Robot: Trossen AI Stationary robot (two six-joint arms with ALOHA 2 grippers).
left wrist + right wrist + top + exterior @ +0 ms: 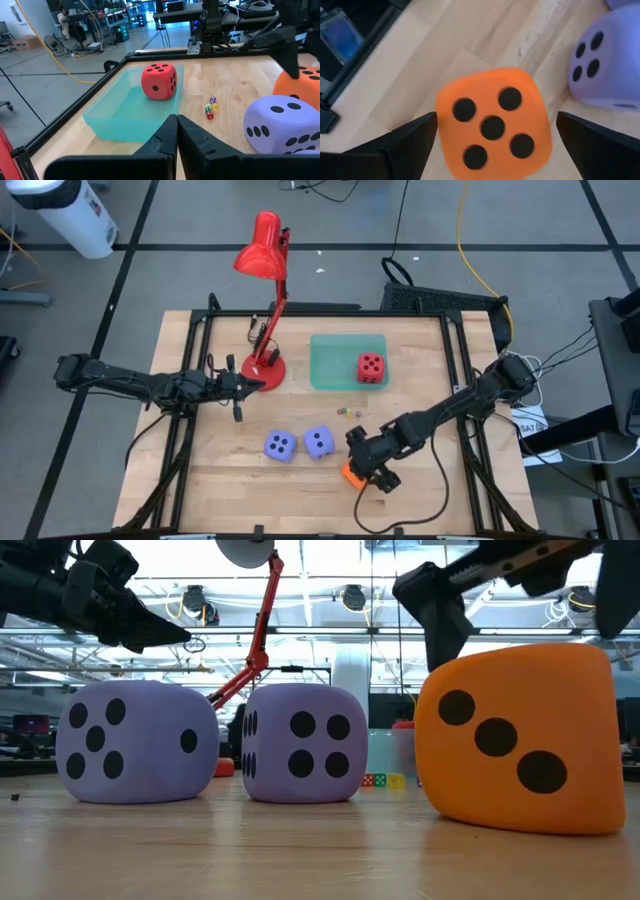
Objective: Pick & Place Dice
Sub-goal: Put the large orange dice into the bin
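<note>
The right gripper (492, 135) has its fingers (410, 135) spread wide, with the orange die (492, 125) between them on the worktop (470, 30). The left gripper (176, 135), fingers pressed together, faces the red die (159, 81) in the green tray (120, 112).

Bare table (200, 470) lies open front-left; the red lamp (265, 300) blocks the back-left, two lavender dice (300, 445) crowd the middle.

Through my left wrist camera I'm seeing the left gripper (176, 131) with its fingers pressed together. Beyond it the red die (159, 81) is sitting in the teal tray (117, 120). Tiny coloured dice (211, 107) are lying beside a lavender die (282, 124), with the orange die (300, 90) showing behind it.
</note>
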